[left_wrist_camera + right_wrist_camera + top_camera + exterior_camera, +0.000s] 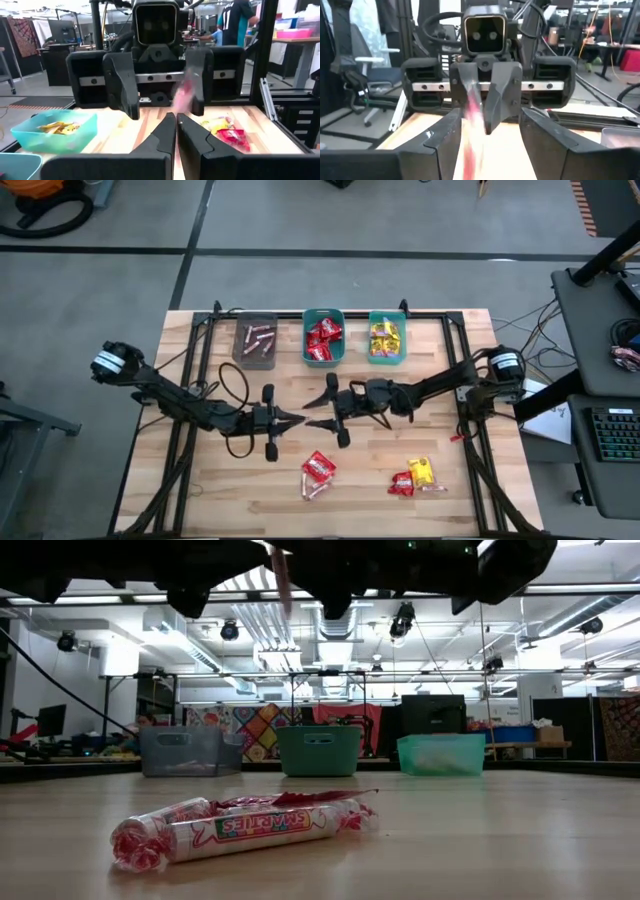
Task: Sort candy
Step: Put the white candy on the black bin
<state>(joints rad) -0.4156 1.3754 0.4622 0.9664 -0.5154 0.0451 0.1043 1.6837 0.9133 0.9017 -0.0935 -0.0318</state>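
My left gripper (298, 420) is shut on a thin pinkish-red stick candy (471, 125), which also shows in the low view, the stick candy (281, 580), high above the table. My right gripper (318, 409) faces it tip to tip at the table's middle. It is open, with one finger on either side of the stick and touching nothing. More candy lies near the front: a red packet with sticks (317, 470) and a red and yellow pile (412, 476). A wrapped roll (240, 825) lies flat on the wood. My left gripper pinches the stick candy (184, 95) between its two shut fingers, right at their free ends (176, 120). The fingers lie level and come from the table's left. The stick stands steeply, a little tilted, and is lifted clear of the table; blur hides which part is gripped.
Three bins stand in a row at the far edge: a grey one (255, 340) with pinkish sticks, a teal one (323, 338) with red packets, and a teal one (386, 338) with yellow packets. A black frame rail (470, 440) runs along the table's sides.
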